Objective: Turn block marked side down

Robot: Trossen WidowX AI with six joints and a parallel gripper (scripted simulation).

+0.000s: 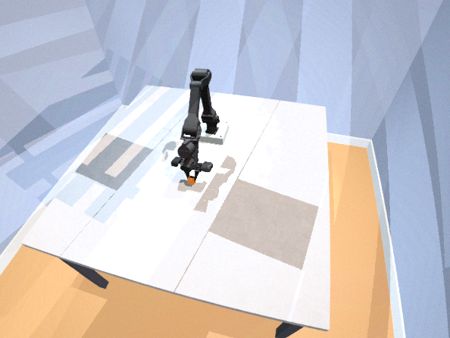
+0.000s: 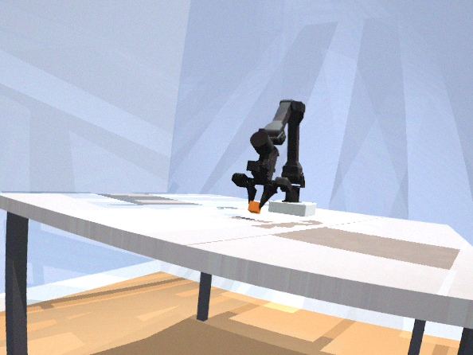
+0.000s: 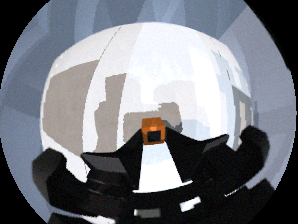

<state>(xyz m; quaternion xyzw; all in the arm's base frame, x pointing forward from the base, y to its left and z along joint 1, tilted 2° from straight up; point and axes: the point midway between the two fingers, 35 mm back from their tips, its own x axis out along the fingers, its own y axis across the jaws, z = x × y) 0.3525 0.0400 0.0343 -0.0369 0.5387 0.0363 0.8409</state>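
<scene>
The small orange block point(image 1: 191, 181) point(image 2: 254, 207) point(image 3: 154, 131) is between the fingertips, a little above the white table point(image 1: 132, 246) point(image 2: 139, 223) point(image 3: 160, 65), with a gap to its shadow. Its dark square mark shows in the wrist view on the side turned up toward the wrist camera; no mark shows in the top and exterior views. The block looks slightly tilted in the exterior view. My gripper point(image 1: 192, 179) point(image 2: 255, 206) point(image 3: 152, 129) is shut on the block, fingers pointing down. The block's underside is hidden.
The arm's pale base block point(image 1: 214, 139) point(image 2: 292, 208) stands on the table behind the gripper. Grey and brown shadow patches lie on the table at both sides. The table's front edge point(image 1: 151, 286) is well forward of the block.
</scene>
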